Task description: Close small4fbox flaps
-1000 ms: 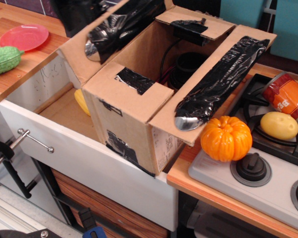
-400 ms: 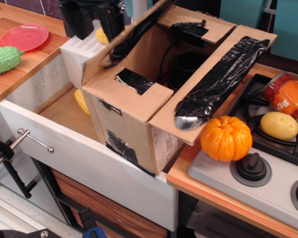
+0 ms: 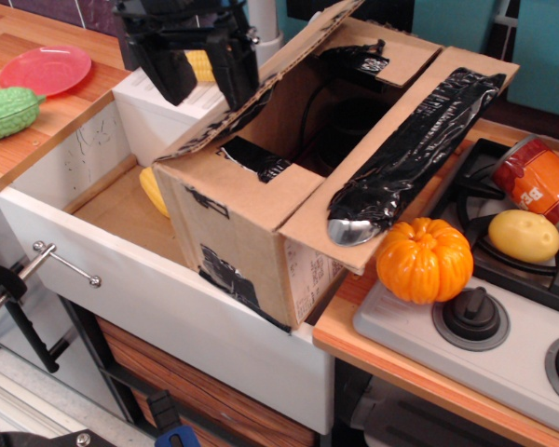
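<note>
A brown cardboard small4fbox (image 3: 247,247) stands upright in an open white drawer below a wooden surface (image 3: 37,121), its long axis running from the near left corner toward the far right. The far left long flap (image 3: 261,79) tilts inward over the opening, raised on edge, with the black claw (image 3: 197,70) just outside it; its two fingers (image 3: 231,70) stand apart, holding nothing, one touching or nearly touching the flap's outer face. The right long flap (image 3: 401,158), covered by a crinkled black tape strip over a spoon (image 3: 354,228), lies folded outward above an orange toy pumpkin (image 3: 424,261). The near short flap (image 3: 256,154) dips slightly into the box; the far short flap (image 3: 382,51) lies roughly flat. To the right sits a toy stove (image 3: 484,326) with a yellow potato (image 3: 524,235) and a red can (image 3: 536,177). A pink plate (image 3: 45,67) and a green vegetable (image 3: 7,112) rest on the surface at left.
</note>
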You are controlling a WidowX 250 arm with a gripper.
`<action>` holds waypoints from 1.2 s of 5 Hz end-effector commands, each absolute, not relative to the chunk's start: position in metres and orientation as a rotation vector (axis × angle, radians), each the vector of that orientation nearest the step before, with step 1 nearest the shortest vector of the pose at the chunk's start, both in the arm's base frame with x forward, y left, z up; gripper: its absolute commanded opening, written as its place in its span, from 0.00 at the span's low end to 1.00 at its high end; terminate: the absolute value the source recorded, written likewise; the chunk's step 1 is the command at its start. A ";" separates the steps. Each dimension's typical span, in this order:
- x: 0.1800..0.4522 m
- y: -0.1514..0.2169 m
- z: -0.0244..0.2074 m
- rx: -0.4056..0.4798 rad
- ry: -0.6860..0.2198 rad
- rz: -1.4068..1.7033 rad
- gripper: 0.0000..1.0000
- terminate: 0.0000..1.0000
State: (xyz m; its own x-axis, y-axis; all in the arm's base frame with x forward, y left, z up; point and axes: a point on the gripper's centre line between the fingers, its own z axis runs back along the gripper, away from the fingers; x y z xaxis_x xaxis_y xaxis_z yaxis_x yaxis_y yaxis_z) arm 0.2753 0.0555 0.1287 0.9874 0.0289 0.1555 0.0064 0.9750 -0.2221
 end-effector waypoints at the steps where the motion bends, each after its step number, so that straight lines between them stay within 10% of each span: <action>1: 0.247 0.061 0.112 -0.253 -0.228 0.010 1.00 0.00; 4: 0.237 0.064 0.072 -0.330 -0.241 -0.011 1.00 0.00; 6: 0.245 0.040 0.080 -0.185 -0.253 0.034 1.00 0.00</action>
State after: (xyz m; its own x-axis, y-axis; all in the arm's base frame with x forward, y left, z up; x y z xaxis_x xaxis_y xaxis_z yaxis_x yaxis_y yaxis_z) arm 0.2538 0.0442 0.1004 0.9476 0.0598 0.3137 -0.0203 0.9916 -0.1277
